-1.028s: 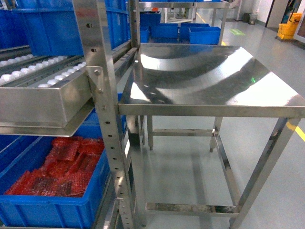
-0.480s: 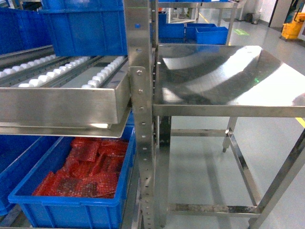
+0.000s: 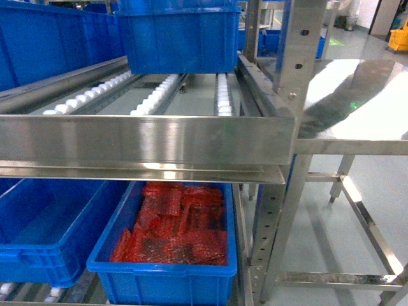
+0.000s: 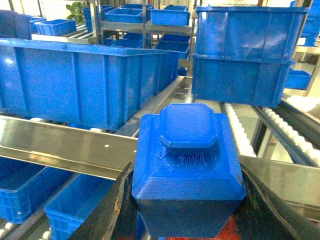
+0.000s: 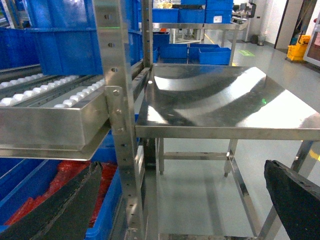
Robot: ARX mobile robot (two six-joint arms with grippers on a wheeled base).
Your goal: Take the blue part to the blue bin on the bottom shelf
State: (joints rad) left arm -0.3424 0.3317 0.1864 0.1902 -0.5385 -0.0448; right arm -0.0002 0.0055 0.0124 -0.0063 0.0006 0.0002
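Observation:
The blue part (image 4: 187, 165), a chunky faceted block with a raised cap, is clamped between the two dark fingers of my left gripper (image 4: 187, 220), which is shut on it. It hangs just before a shelf (image 4: 60, 145), a steel roller tier with a flat riveted front rail (image 3: 146, 140). On that tier stand a long blue bin (image 4: 85, 80) at left and stacked blue bins (image 4: 245, 55) at right. My right gripper (image 5: 175, 210) is open and holds nothing, facing the rack post and the table. Neither gripper shows in the head view.
Under the tier sit a blue bin full of red mesh parts (image 3: 172, 236) and an empty-looking blue bin (image 3: 44, 233). A perforated steel upright (image 3: 287, 159) stands at the rack's right corner. Beyond it is a square steel table (image 3: 357, 108) on grey floor.
The head view has swung left: the rack and its roller tier now fill the frame, and the steel table has slid to the right edge.

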